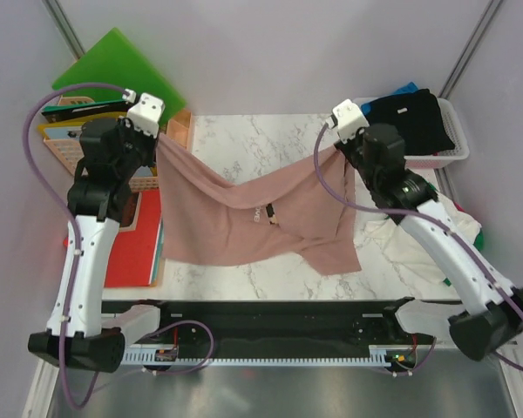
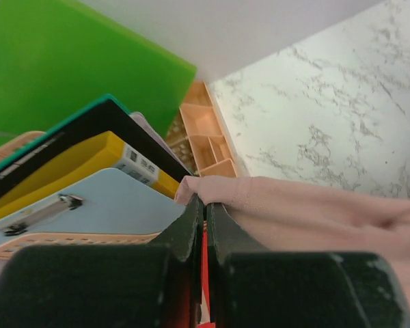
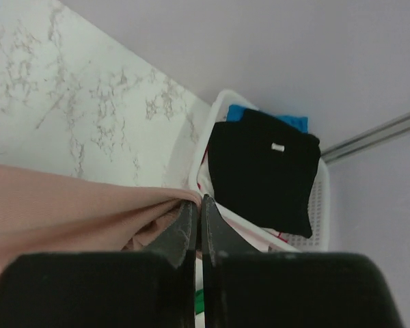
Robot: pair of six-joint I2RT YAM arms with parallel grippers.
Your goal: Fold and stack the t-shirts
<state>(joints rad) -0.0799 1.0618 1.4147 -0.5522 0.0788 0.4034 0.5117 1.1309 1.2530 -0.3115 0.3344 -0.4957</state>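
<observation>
A dusty pink t-shirt (image 1: 244,218) hangs spread between my two grippers above the marble table (image 1: 244,131), its lower edge draping onto the tabletop. My left gripper (image 1: 161,141) is shut on the shirt's left top corner; the left wrist view shows the pink cloth (image 2: 314,212) pinched at the gripper (image 2: 205,202). My right gripper (image 1: 331,144) is shut on the right top corner, with pink cloth (image 3: 68,212) bunched at that gripper (image 3: 199,202). A folded black t-shirt (image 3: 263,171) lies on a blue one (image 3: 290,121) in the white basket (image 3: 322,205). A white t-shirt (image 1: 410,244) lies crumpled at the right edge.
A green folder (image 1: 113,65) leans at the back left above an orange rack of folders (image 1: 65,144). A red folder (image 1: 135,248) lies at the table's left edge. A small plastic tray (image 1: 179,126) sits behind the left gripper. The white basket (image 1: 453,148) stands back right.
</observation>
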